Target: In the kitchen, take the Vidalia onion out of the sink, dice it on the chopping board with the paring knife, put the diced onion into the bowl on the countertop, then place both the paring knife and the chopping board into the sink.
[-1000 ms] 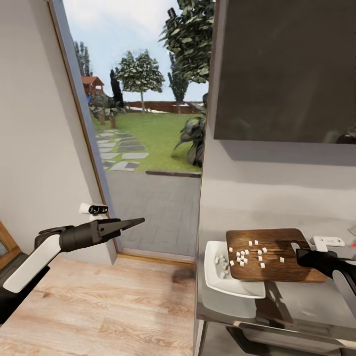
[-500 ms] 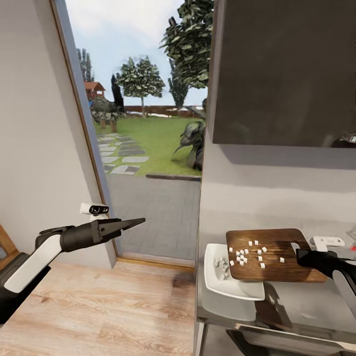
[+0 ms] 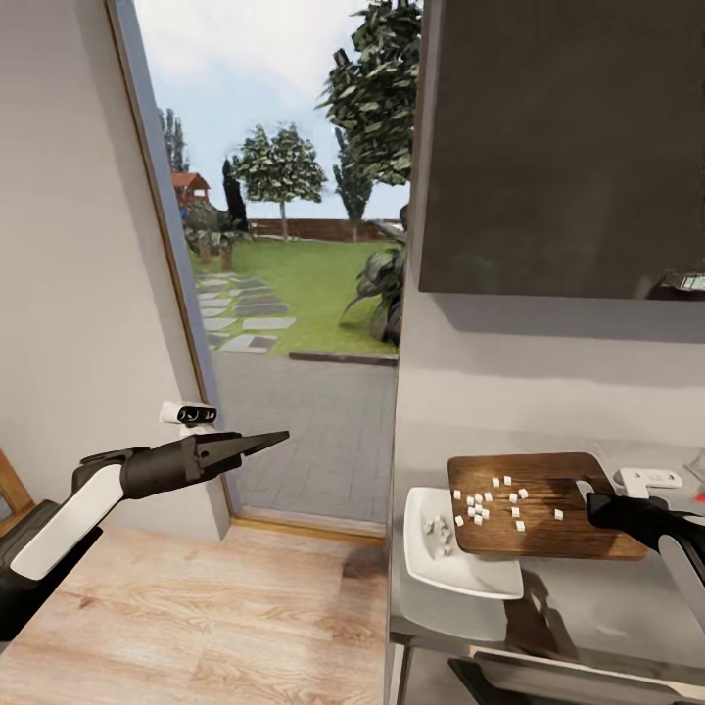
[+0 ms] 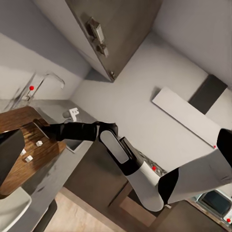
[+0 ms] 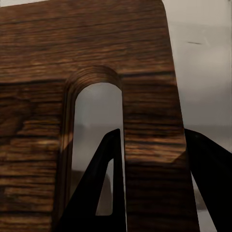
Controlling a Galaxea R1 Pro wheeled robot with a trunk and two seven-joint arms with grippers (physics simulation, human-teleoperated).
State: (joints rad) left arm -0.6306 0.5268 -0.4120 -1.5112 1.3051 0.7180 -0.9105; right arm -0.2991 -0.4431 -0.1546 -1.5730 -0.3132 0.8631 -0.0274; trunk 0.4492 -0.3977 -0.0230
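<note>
A tall doorway (image 3: 284, 323) opens onto a sunny garden, beside pale walls (image 3: 69, 294) and a wooden floor (image 3: 215, 617).

– Where can I pass?
– My left gripper (image 3: 269, 438) hangs at nine o'clock over bare wooden floor (image 3: 215, 617), the open doorway (image 3: 294, 323) ahead at eleven; nothing crowds it.
– And on the right?
– At three o'clock my right gripper (image 3: 593, 502) clamps the chopping board (image 3: 548, 480), which overhangs the bowl (image 3: 446, 568) and covers its right side. The dark wall cabinet (image 3: 568, 147) blocks upward travel at one. The countertop (image 3: 607, 607) at five lies bare.
</note>
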